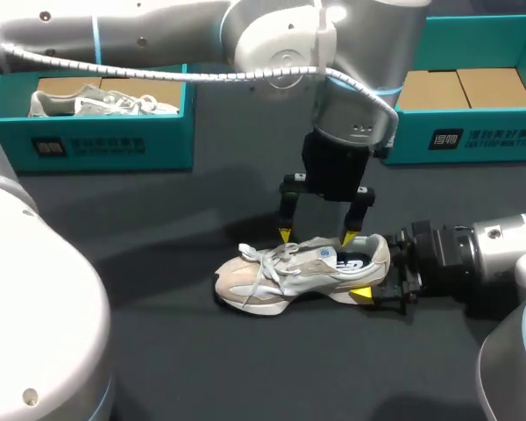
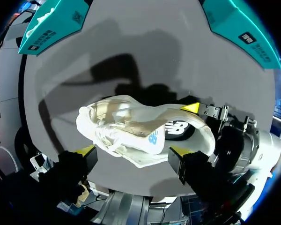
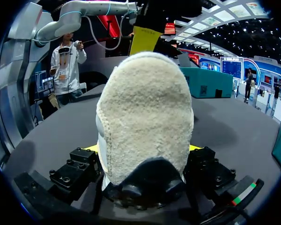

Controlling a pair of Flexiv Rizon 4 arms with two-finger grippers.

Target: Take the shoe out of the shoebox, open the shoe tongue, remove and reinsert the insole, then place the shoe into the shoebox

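A beige and white sneaker (image 1: pixel 289 274) lies on its sole on the dark table (image 1: pixel 158 263), toe toward my left. My right gripper (image 1: pixel 373 268) comes in low from the right and is shut on the shoe's heel (image 3: pixel 145 117), one finger on each side. In the left wrist view, one yellow right fingertip (image 2: pixel 191 107) shows beside the heel. My left gripper (image 1: pixel 316 237) hangs open just above the laces and tongue (image 2: pixel 152 139), touching nothing. Its own view looks straight down on the sneaker (image 2: pixel 131 126), which sits ahead of the gripper (image 2: pixel 133 152).
A teal shoebox (image 1: pixel 105 145) stands at the back left with another pale shoe (image 1: pixel 96 103) in it. A second teal shoebox (image 1: pixel 473 140) at the back right holds brown cardboard. Bare table lies in front of the sneaker.
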